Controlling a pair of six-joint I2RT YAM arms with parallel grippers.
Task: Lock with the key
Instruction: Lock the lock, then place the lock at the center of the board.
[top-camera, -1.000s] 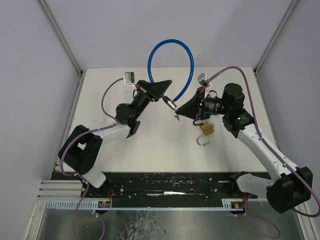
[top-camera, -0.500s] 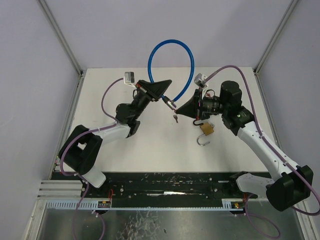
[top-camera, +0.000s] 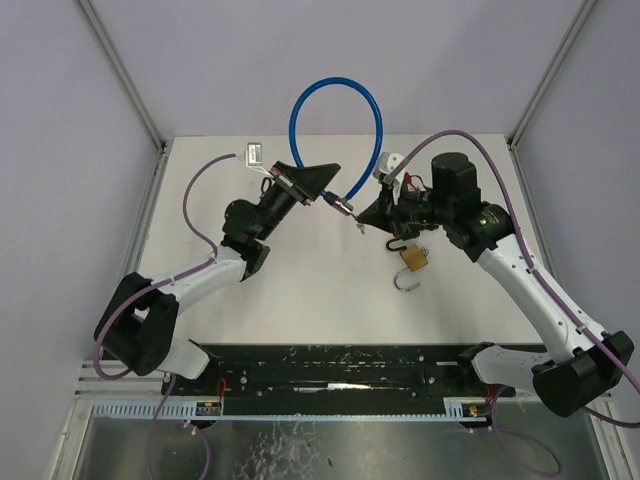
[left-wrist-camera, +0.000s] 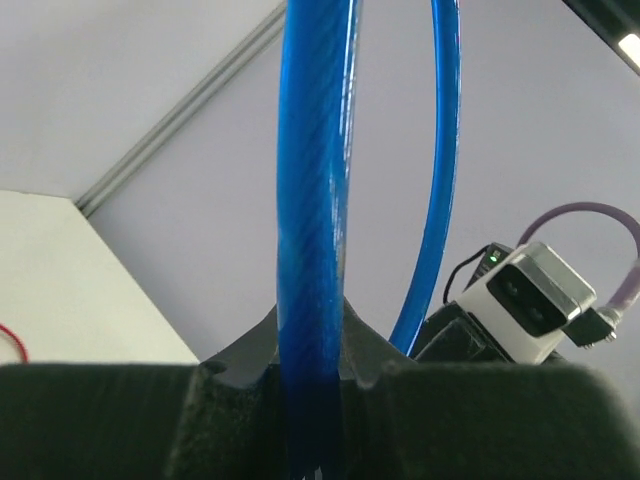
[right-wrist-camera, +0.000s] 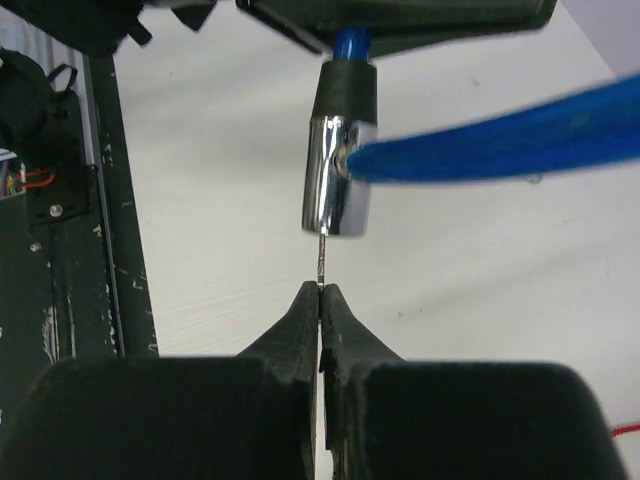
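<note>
left pincer (left-wrist-camera: 312, 385) | closed around blue cable loop (left-wrist-camera: 315, 200) | grey camera module (left-wrist-camera: 530, 300) right of loop

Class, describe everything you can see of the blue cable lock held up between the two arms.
The blue plastic-coated cable lock arches in a tall loop, held clear of the white table. Both ends meet at a shiny chrome cylinder with a black collar. The left pincer clamps the cable beside that collar; the right pincer pinches a thin metal key entering the cylinder's end.
</note>
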